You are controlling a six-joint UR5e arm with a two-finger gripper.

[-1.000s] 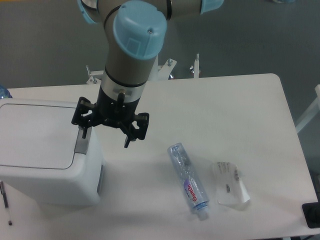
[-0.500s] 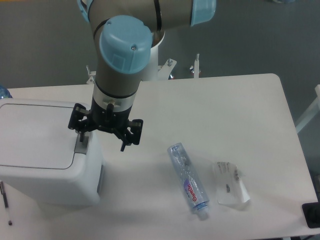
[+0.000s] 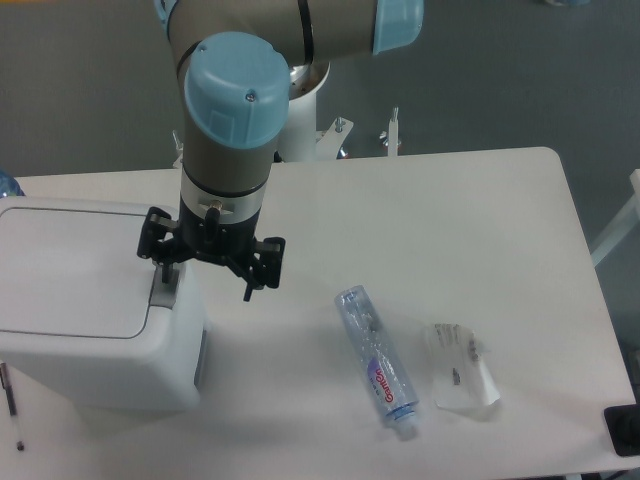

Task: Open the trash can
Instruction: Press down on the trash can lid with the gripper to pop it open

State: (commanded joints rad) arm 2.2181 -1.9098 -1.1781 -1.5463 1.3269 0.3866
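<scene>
Seen from above at left of frame: gripper spread wide, grasping nothing, one black fingertip down over the grey push-button strip at the right edge of the trash can, the other hanging over bare table just beside the bin; actual contact with the strip impossible to judge. Boxy white, round-cornered, filling the lower left of the frame, flat lid lying closed and level. Above, the grey wrist and pale blue joint cap of the arm, reaching in from the top edge. Lying on its side at lower centre, well apart from the bin: clear plastic bottle, a purple-and-blue label wrapped around its lower half, red lettering on it too small and blurred to read. Just right of it, a crumpled clear plastic wrapper with small dark marks, likewise illegible. Along the lower left edge, a thin pen-like stick beside the bin. At the far lower right corner, a dark flat object cut off by the frame.
</scene>
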